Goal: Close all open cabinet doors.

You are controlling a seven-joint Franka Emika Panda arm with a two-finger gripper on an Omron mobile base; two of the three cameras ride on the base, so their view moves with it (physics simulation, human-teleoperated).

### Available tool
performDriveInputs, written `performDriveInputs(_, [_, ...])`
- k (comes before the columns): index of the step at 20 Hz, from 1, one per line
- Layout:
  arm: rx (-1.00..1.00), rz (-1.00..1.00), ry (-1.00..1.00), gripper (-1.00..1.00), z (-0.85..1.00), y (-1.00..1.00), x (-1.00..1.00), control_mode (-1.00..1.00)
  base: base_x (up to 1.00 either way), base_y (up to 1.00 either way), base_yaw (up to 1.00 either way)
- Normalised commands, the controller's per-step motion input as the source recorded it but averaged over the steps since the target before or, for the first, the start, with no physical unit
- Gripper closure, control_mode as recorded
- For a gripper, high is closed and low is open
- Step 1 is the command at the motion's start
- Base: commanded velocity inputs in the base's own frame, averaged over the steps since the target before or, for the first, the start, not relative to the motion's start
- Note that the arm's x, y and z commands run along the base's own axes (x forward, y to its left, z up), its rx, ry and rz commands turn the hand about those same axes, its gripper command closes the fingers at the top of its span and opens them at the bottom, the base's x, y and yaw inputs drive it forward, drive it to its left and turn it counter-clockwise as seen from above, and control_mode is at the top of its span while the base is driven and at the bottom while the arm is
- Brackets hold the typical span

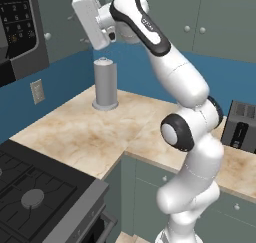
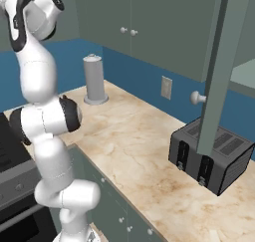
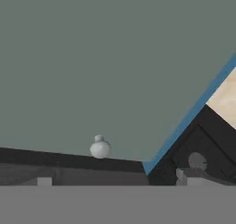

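One cabinet door [image 2: 219, 61] stands open at the right, swung out edge-on above the toaster, its round knob [image 2: 197, 97] pointing left. Two more cabinet doors [image 2: 149, 22] behind the counter lie flush, with paired knobs [image 1: 187, 29]. My gripper [image 1: 84, 18] is raised high at the upper left, facing another grey-green door [image 1: 60, 22] beside the microwave. In the hand view this door [image 3: 115, 66] spans most of the frame, and its knob [image 3: 100, 148] sits low. My fingers are hidden, so whether the gripper is open or shut cannot be told.
A grey cylinder [image 1: 105, 84] stands on the marble counter [image 1: 85, 132] just below my hand. A black toaster [image 2: 209, 154] sits under the open door. The microwave [image 1: 17, 27] hangs at the upper left above the stove [image 1: 35, 192]. Wall outlets [image 2: 166, 87] sit on the blue backsplash.
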Motion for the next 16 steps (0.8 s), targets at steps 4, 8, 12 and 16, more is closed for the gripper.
performDriveInputs(4, [-0.13,0.0,-0.02,-1.0,-0.36,-0.51,-0.48,-1.0,0.0,0.0,0.0])
performDriveInputs(8, [-0.11,0.0,-0.05,-1.0,-0.43,-0.56,-0.51,-1.0,0.0,0.0,0.0])
performDriveInputs(12, [-0.17,0.0,-0.04,-1.0,-0.34,-0.56,-0.48,-1.0,0.0,0.0,0.0])
performDriveInputs(16, [-0.26,0.0,0.0,-1.0,-0.2,-0.46,-0.5,-1.0,0.0,0.0,0.0])
